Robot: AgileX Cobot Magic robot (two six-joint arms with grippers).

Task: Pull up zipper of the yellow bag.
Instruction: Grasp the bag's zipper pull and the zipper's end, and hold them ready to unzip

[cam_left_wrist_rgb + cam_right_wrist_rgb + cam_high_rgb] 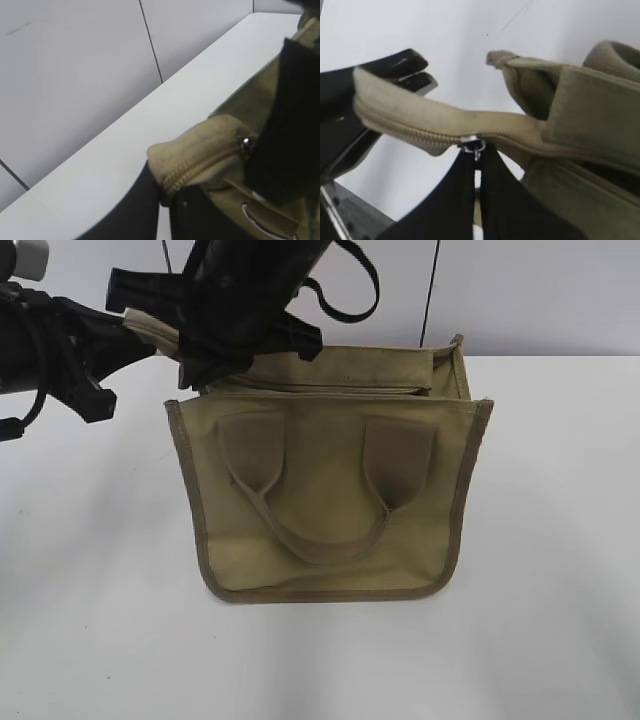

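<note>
Bag (pixel 330 500) upright at frame centre. Left gripper (pixel 165 192) clamped on the zip strip's end, likely to keep it taut. Right gripper (pixel 476 162) pinched on zipper (pixel 473 143) pull, mid-frame, ready to slide.

No readable text, label or number shows anywhere.

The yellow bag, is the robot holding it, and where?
Yes. The left gripper pinches the end of the bag's zipper strip, and the right gripper pinches the zipper pull.
</note>
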